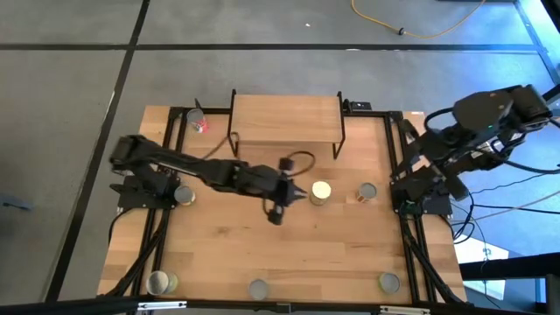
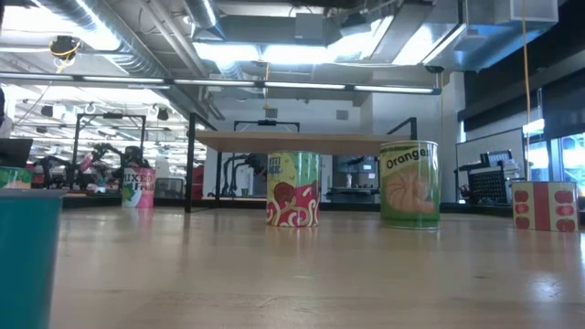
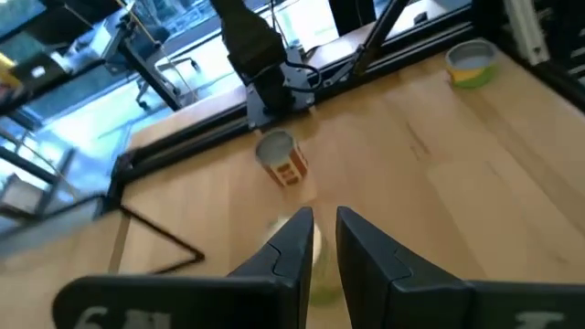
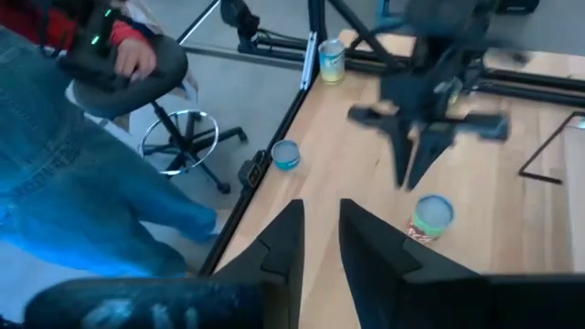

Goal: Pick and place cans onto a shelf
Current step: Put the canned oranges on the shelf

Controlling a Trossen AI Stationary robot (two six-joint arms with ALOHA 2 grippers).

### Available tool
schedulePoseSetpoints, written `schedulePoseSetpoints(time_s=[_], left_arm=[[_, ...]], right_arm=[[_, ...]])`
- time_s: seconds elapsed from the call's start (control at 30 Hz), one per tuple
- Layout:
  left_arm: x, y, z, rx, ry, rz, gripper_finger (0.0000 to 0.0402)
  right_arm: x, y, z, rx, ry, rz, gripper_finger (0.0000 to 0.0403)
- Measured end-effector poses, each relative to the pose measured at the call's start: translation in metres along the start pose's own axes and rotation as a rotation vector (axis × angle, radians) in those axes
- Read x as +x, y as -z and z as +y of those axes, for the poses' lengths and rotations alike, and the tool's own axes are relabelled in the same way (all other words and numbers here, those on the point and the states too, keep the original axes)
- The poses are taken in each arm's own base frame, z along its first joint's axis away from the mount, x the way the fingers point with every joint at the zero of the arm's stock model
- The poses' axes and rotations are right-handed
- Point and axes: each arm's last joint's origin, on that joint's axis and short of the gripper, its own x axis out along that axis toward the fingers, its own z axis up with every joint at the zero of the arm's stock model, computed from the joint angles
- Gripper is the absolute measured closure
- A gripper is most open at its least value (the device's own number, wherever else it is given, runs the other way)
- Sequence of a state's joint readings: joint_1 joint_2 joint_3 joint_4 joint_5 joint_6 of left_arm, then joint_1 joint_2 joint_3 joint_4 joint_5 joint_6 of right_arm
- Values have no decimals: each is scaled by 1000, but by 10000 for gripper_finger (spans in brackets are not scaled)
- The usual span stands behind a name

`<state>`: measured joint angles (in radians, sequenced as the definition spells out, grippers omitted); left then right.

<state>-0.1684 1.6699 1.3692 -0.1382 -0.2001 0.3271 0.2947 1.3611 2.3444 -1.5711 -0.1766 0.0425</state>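
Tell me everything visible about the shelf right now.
The shelf is a small rack: a light wooden top board on thin black metal legs. It stands upright at the table's far edge, centred. Its board is bare; no can sits on it or touches it. The left gripper hovers in front, well clear.

Green can, right of centre in the low view: "Orange", in dark letters near its top, above a picture of an orange.
Pink and green can, left of centre in the low view: "MIXED" on the top line; the line beneath is too small to read.
Other cans: no lettering legible.
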Motion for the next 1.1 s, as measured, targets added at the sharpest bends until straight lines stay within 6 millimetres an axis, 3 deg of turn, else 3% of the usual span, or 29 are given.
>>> schedulePoseSetpoints(time_s=[0.2, 0.43, 0.77, 1.1], left_arm=[[50, -6, -9, 110, 8, 29, 358], [86, 5, -16, 116, 30, 110, 358], [90, 21, -19, 77, -2, 262, 358], [95, 29, -18, 38, -1, 296, 358]], right_arm=[[-16, 6, 2, -6, 7, -37, 329], [-21, 9, 3, -8, 5, -50, 329], [-21, 8, 3, -9, -4, -50, 329], [-21, 8, 3, -20, -3, -50, 329]])
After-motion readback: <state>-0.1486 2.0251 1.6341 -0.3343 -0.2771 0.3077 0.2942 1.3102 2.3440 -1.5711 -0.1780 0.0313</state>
